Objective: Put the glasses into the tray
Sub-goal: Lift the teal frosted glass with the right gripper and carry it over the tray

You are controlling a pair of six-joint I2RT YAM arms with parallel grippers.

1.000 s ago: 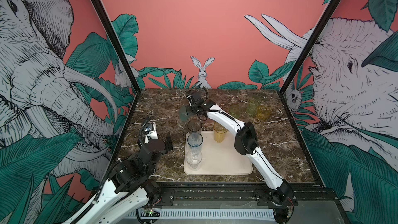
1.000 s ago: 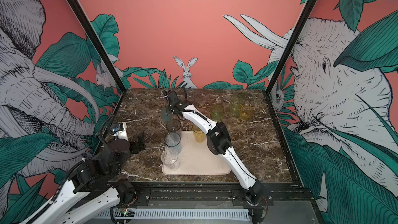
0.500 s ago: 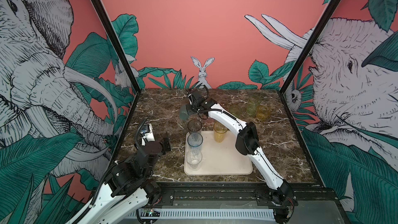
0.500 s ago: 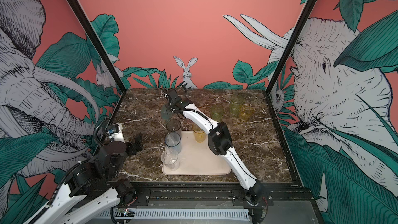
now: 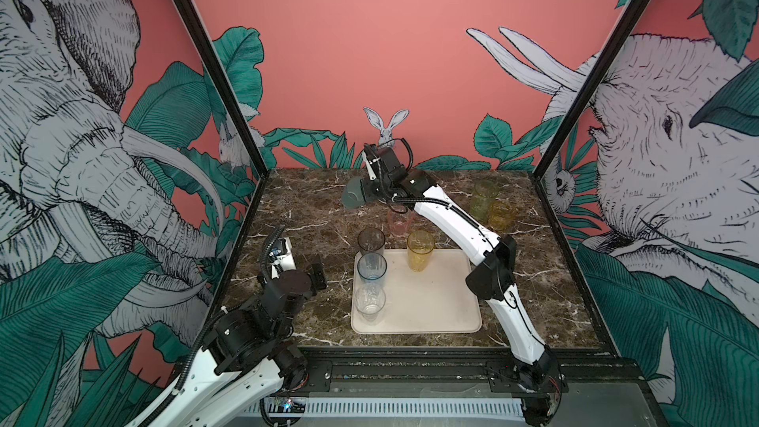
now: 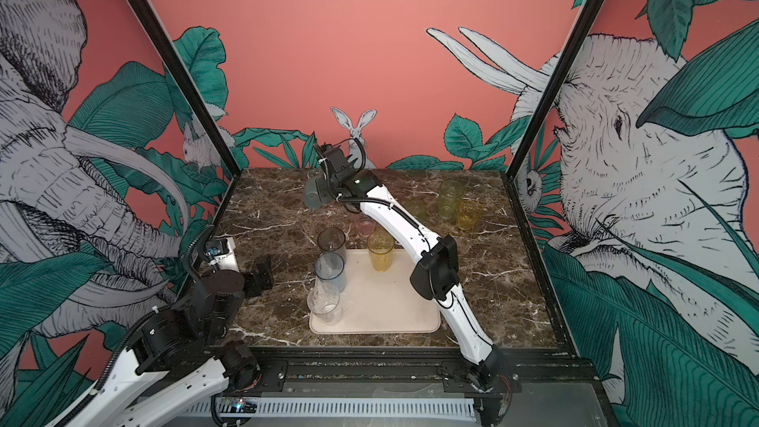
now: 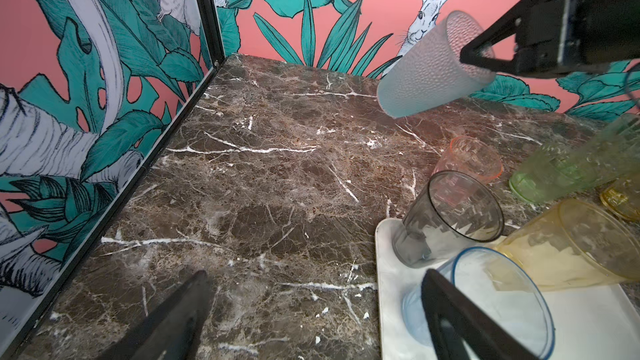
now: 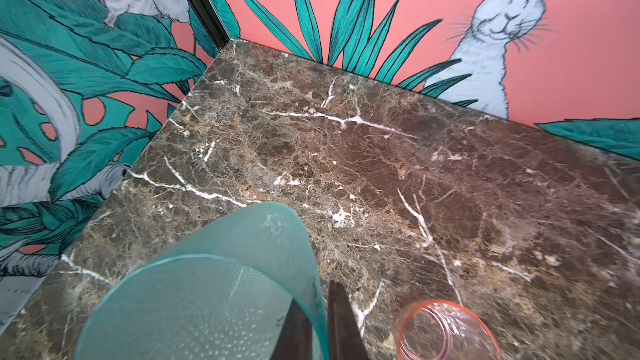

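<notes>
Marble point(image 5: 312, 215) carried the tray point(image 5: 435, 310), four glasses point(image 5: 371, 267) standing in it. Right gripper point(image 7: 465, 55) pinched a tilted teal glass point(image 7: 426, 74) by its rim above the back; left gripper point(image 7: 315, 273) hung released beside the tray.

The tabletop point(image 7: 263, 174) looks like polished brown marble veined white. The tray point(image 5: 435, 301) is smooth, matt cream — plastic, probably. The teal tumbler point(image 7: 426, 74) is frosted and dimpled, the smoky grey tumbler point(image 7: 446, 216) faceted and glossy — the green tumbler point(image 7: 561, 167) ribbed.
</notes>
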